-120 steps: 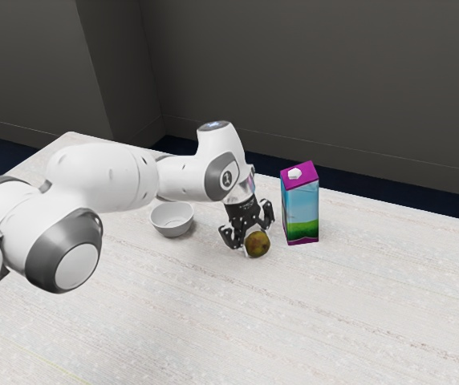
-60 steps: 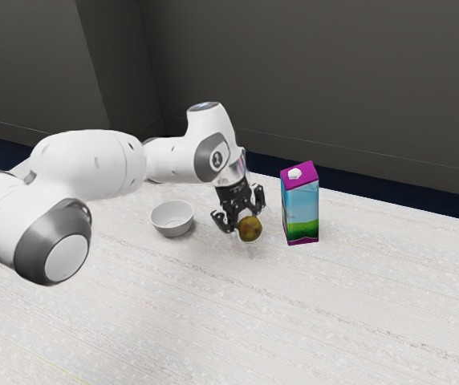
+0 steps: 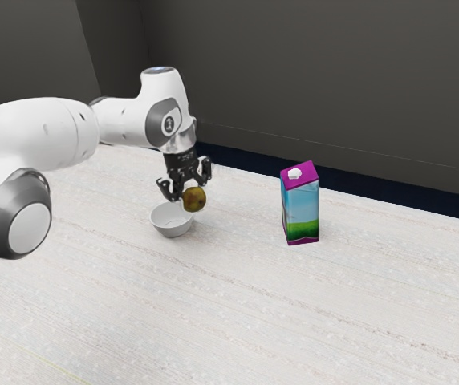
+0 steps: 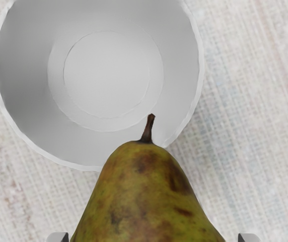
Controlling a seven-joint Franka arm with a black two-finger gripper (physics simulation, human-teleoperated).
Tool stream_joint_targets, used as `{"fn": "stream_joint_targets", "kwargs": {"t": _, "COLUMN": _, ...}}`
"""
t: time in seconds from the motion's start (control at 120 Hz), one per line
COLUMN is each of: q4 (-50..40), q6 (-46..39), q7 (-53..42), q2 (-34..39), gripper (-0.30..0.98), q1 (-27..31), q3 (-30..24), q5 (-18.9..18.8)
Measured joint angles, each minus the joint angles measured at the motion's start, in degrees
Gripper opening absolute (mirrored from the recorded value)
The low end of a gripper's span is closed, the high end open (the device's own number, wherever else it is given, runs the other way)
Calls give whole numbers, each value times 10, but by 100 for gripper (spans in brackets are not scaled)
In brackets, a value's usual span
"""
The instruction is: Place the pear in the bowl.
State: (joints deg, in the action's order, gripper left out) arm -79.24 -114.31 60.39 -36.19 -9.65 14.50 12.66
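In the exterior view, with twelve o'clock at that view's upper edge, the arm (image 3: 37, 132) reaches in from about ten o'clock to the black pincer (image 3: 191, 191). The pincer is clamped on the pear (image 3: 195, 200), which hangs above the table (image 3: 294, 305). The white bowl (image 3: 170, 228) sits upright on the table; seen from it, the pear is between one and two o'clock, just beside and overlapping the rim in this view. The carton (image 3: 299, 212), with a magenta top and a blue and green side, stands upright at three o'clock from the bowl, well apart from it.

In the wrist view, the pear is green with brown patches, and the fingertips (image 4: 59, 237) show on opposite sides of its body. Take its dark stem (image 4: 146, 132) as pointing to twelve: the bowl's middle is then near eleven o'clock. The stem overlaps the bowl's near rim and inner wall, while most of the pear's visible body is outside the rim.
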Motion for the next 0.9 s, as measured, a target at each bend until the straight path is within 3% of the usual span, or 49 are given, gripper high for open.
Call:
{"fn": "stream_joint_targets", "kwargs": {"t": 0.275, "q4": -31, "q6": 8, "q7": -12, "q2": 15, "gripper": 28, "q1": 30, "q3": 18, "q5": -39}}
{"fn": "stream_joint_targets", "kwargs": {"t": 0.667, "q4": 17, "q6": 2, "q7": -26, "q2": -32, "gripper": 28, "q1": 31, "q3": 19, "q5": -44}}
{"fn": "stream_joint_targets", "kwargs": {"t": 0.9, "q4": 18, "q6": -3, "q7": -32, "q2": -34, "gripper": 52, "q1": 27, "q3": 19, "q5": -40}}
